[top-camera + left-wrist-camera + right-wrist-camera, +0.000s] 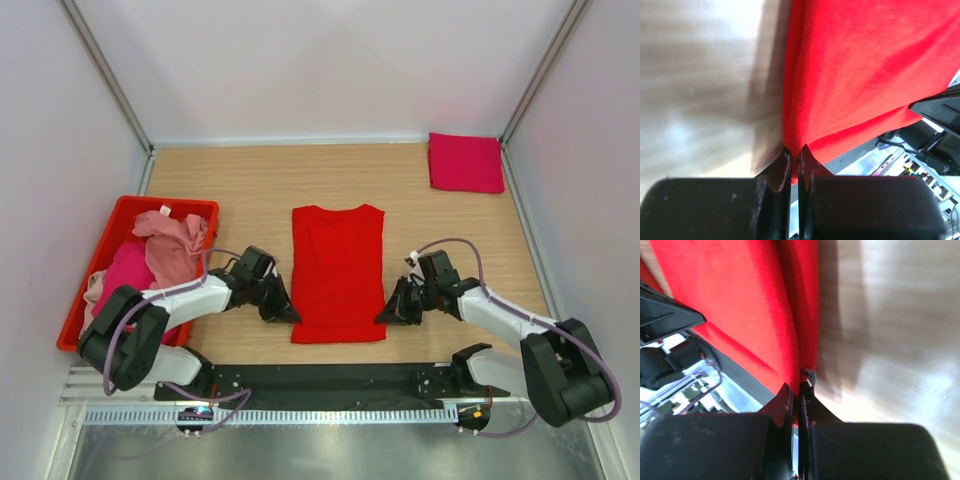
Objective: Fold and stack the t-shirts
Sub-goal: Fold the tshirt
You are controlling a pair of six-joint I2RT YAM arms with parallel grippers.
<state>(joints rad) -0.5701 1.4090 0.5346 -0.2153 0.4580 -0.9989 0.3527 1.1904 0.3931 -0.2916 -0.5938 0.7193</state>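
the left fingers [781, 172] are clamped shut on the near left corner of the red shirt [338, 270], cloth squeezed between the tips; the right fingers [784, 407] are clamped the same way on its near right corner. the shirt lies flat in the middle of the counter [250, 180], sleeves turned in so it makes a long narrow strip, collar at the far end, hem toward the arms. the step in hand looks like the half fold, hem over to collar. to do it well, both arms should rise together, only high enough to clear the cloth beneath, travel at one pace so the hem runs straight, and set the corners down level with the shoulders before letting go. whether every layer is caught, the wrist views do not show. a folded crimson shirt [466, 162] sits in the far right corner, well apart. a red bin [165, 203] at the left edge holds a crumpled pink shirt [172, 245] and a magenta shirt [125, 270]. the counter is pale wood, boxed in by white panels [300, 60].
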